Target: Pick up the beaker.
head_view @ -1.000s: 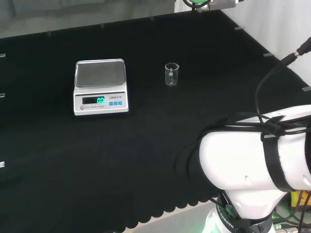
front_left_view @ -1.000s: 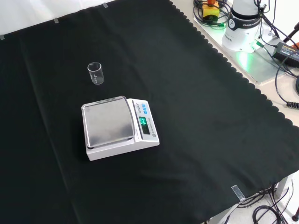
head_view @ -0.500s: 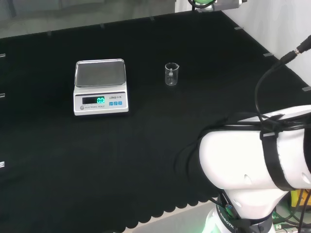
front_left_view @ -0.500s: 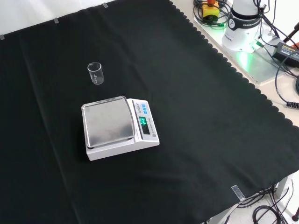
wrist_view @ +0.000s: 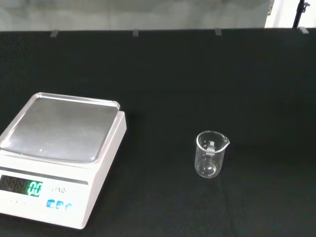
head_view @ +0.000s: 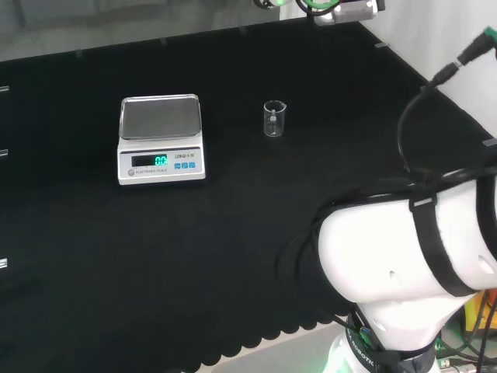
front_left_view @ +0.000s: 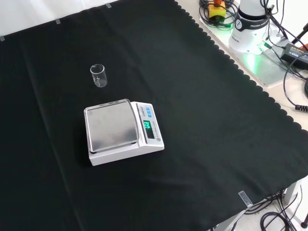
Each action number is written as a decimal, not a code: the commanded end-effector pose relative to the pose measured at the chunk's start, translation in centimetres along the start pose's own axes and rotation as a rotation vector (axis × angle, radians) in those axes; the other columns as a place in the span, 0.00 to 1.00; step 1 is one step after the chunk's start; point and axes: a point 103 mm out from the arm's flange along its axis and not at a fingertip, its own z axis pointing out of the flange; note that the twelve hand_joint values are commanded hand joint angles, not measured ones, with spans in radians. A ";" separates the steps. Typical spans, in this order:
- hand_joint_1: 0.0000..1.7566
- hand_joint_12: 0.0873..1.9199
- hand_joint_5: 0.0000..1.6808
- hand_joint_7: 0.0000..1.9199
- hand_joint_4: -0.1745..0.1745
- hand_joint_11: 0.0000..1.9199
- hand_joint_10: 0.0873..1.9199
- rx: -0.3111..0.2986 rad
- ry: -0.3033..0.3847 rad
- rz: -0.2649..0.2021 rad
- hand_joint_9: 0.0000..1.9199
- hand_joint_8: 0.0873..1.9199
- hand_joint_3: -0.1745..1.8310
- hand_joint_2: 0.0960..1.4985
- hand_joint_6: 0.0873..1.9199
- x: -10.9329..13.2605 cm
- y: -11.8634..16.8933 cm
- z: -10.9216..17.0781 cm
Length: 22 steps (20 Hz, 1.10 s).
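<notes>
Clear glass, small and upright, the beaker (head_view: 273, 119) stands on the black cloth of the worktop (head_view: 233, 233), with its spout at the rim; we take the white scale (head_view: 161, 140) as our landmark; in the head view the beaker stands to the right of the scale, near it but apart, about level with its steel pan (head_view: 160, 116); in the front view the beaker (front_left_view: 98, 75) stands beyond the scale (front_left_view: 122, 131), higher in the view and slightly left of its pan; in the wrist view the beaker (wrist_view: 211, 154) appears beside the scale (wrist_view: 59, 155), with bare cloth between them, and we see nothing inside it; the scale's display glows green on its front face; nothing touches the beaker; of the robot hand we cannot tell whether it is open or closed; the arm's white link (head_view: 404, 252) rises at the head view's right, well apart from the scale.
</notes>
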 end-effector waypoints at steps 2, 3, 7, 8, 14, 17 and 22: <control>0.29 0.73 0.19 0.06 0.17 0.16 0.44 0.069 0.009 -0.014 0.10 0.39 0.32 0.57 0.00 -0.5 5.8 3.2; 0.29 0.73 0.19 0.06 0.17 0.16 0.44 0.079 0.010 -0.012 0.10 0.39 0.32 0.57 0.00 -0.6 6.4 3.7; 0.29 0.73 0.20 0.06 0.17 0.16 0.44 0.116 0.020 0.006 0.10 0.39 0.31 0.57 0.00 -1.3 8.6 5.6; 0.29 0.73 0.21 0.06 0.17 0.16 0.44 0.123 0.025 0.012 0.10 0.39 0.31 0.57 0.00 -1.5 9.0 6.1; 0.29 0.73 0.23 0.06 0.17 0.16 0.44 0.166 0.031 0.034 0.10 0.38 0.31 0.57 0.00 -2.5 11.6 9.0; 0.29 0.73 0.23 0.06 0.17 0.15 0.44 0.189 0.057 0.045 0.10 0.39 0.31 0.57 0.00 -3.4 13.0 10.9; 0.30 0.73 0.24 0.07 0.17 0.15 0.44 0.222 0.061 0.065 0.10 0.38 0.31 0.57 0.00 -4.6 15.0 14.1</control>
